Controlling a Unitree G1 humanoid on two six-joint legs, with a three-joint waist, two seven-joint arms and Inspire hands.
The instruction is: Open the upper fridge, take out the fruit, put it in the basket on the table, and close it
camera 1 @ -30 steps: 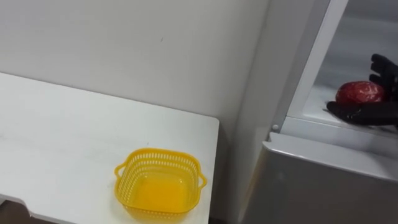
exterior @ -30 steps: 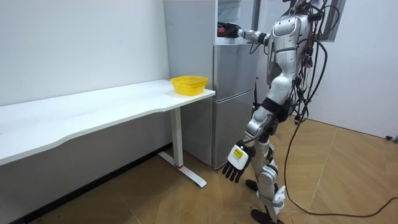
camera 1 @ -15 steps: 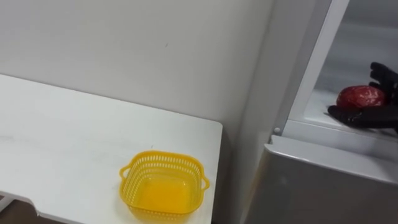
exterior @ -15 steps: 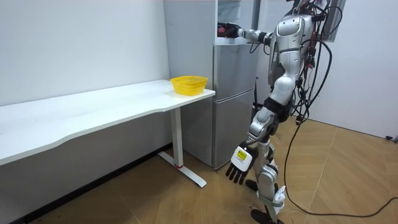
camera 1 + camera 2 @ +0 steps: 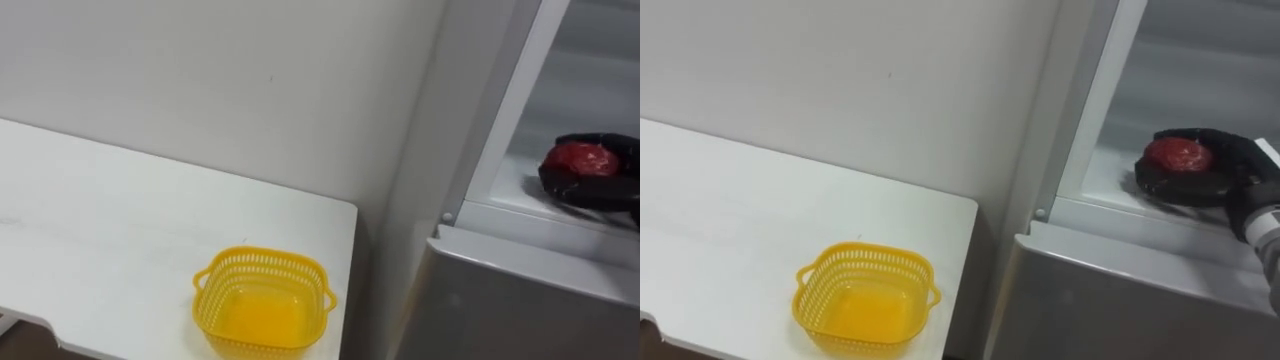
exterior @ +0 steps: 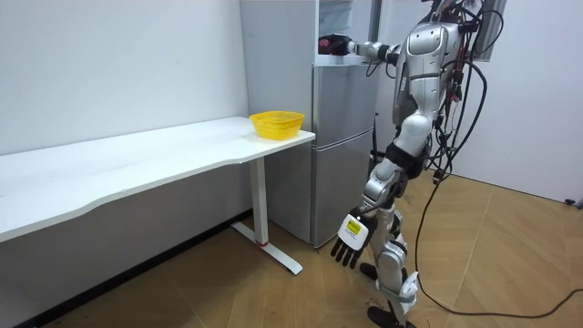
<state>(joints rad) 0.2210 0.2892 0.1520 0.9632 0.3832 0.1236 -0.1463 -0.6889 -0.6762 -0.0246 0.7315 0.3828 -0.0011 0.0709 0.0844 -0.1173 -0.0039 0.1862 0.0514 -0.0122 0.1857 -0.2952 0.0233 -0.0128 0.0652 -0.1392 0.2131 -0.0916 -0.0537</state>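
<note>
A round red fruit (image 5: 583, 157) lies on the shelf (image 5: 512, 180) of the open upper fridge compartment, at the right of the eye views. My right hand (image 5: 1230, 160) reaches in from the right, its black fingers (image 5: 1180, 187) curled round the fruit (image 5: 1177, 154), thumb side below it. In the room view I stand before the fridge (image 6: 342, 137) with that arm stretched to the upper compartment. My left hand (image 6: 349, 240) hangs at my side near knee height, fingers straight.
A yellow perforated basket (image 5: 262, 256) with nothing in it sits at the corner of the white table (image 5: 100, 220), just left of the fridge. The shut grey lower fridge door (image 5: 520, 300) is below my hand. A white wall stands behind the table.
The right hand's fingers, spread beside the red fruit a second ago, have curled round it. The eye view has shifted a little; the left hand swung slightly.
</note>
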